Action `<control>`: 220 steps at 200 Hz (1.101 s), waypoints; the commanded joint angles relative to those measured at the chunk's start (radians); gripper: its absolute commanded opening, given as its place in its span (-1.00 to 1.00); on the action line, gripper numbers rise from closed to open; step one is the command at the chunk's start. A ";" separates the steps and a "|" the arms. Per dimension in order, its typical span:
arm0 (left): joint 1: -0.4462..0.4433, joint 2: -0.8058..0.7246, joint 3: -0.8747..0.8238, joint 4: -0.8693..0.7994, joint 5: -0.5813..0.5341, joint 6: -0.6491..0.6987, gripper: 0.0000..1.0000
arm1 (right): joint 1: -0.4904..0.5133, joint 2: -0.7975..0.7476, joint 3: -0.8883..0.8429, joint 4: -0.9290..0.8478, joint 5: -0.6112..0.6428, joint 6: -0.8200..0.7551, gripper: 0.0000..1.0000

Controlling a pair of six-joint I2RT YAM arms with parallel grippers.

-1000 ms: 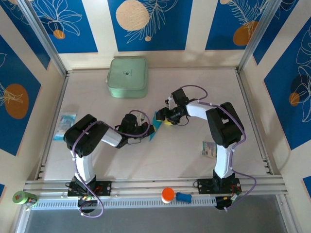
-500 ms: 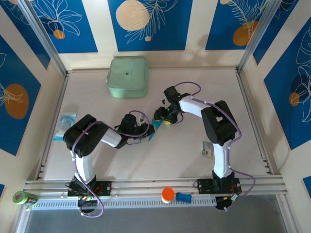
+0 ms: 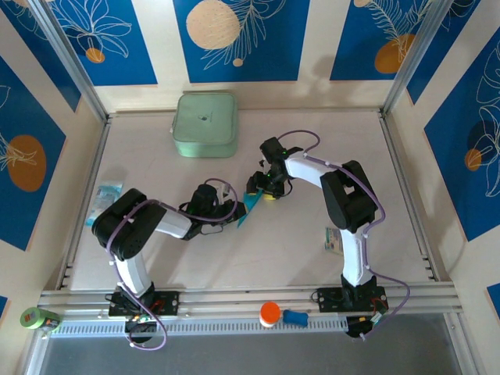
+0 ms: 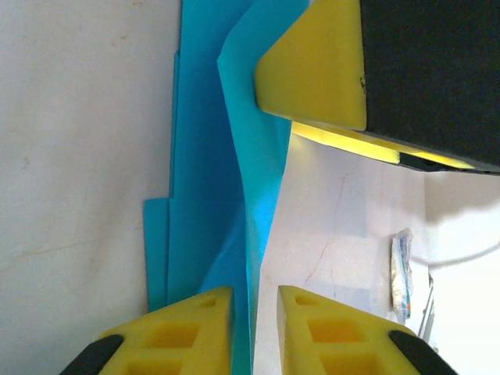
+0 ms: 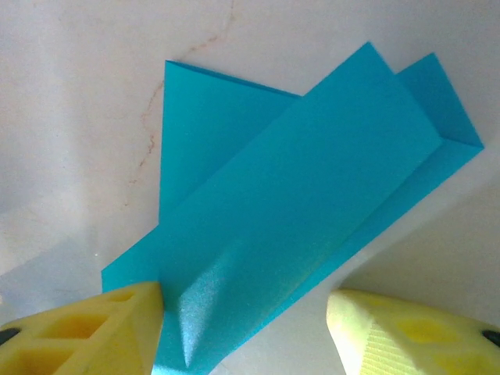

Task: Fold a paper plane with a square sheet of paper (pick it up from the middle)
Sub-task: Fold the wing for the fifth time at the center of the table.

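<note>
1. Nearest us, our left gripper (image 4: pixel 251 328) holds its jaws slightly open around the paper plane's raised fold.
2. Beyond it, our right gripper (image 5: pixel 242 324) straddles the plane, jaws wide.
3. We should press the crease flat, keeping layers aligned.

Blue leaf-patterned wall panels (image 3: pixel 234 39) enclose a pale, perhaps marbled table (image 3: pixel 312 148) under even light.

The paper plane (image 5: pixel 289 226) is cyan-blue paper folded into a narrow, layered shape with sharp creases and overlapping flaps. It lies mid-desk (image 3: pixel 251 205), between the two arms. One creased flap stands up off the desk (image 4: pixel 250 180) while the other layers lie flat.
</note>
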 commanded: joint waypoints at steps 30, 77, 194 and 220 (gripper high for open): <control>0.005 -0.079 -0.006 -0.112 -0.013 0.103 -0.49 | 0.011 0.110 -0.013 -0.058 0.083 0.006 0.23; -0.017 -0.099 0.023 -0.216 -0.033 0.184 -0.45 | 0.012 0.120 -0.003 -0.066 0.083 0.006 0.21; -0.067 -0.086 0.123 -0.421 -0.101 0.302 -0.45 | 0.012 0.138 0.011 -0.088 0.090 0.017 0.20; -0.074 -0.080 0.130 -0.447 -0.110 0.322 -0.45 | 0.011 0.146 0.015 -0.096 0.092 0.020 0.20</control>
